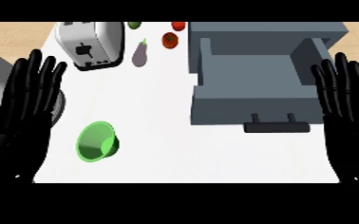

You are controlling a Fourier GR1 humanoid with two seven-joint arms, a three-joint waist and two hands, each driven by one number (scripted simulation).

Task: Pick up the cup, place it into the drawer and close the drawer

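While both hands rest open at the sides of the view, the green cup (97, 141) lies tipped on its side on the white counter (175, 156), at about eight o'clock from the middle of the view, its mouth turned toward the lower left and nothing touching it; the left hand (29, 104) stands at nine o'clock, fingers straight and spread, pointing up, holding nothing, with the cup near it toward four o'clock but apart from it; the right hand (339, 99) stands at three o'clock, fingers likewise straight and upward, holding nothing, its fingers overlapping the right edge of the grey drawer unit (266, 31); the drawer (249, 83) is pulled open toward the lower edge of the view, its tray showing nothing inside, with its dark handle (277, 126) at the front, at about four o'clock from the middle; the cup sits well apart from the drawer, out at its eight o'clock; at eleven o'clock a toaster (89, 45) stands on the counter, with a purple eggplant (140, 53) just beside it at its three o'clock; a tomato (170, 40) lies near twelve o'clock, a second red one (178, 25) just beyond it at the top edge, and a small green thing (134, 24), too cut off to name, sits at the top edge between toaster and tomatoes.
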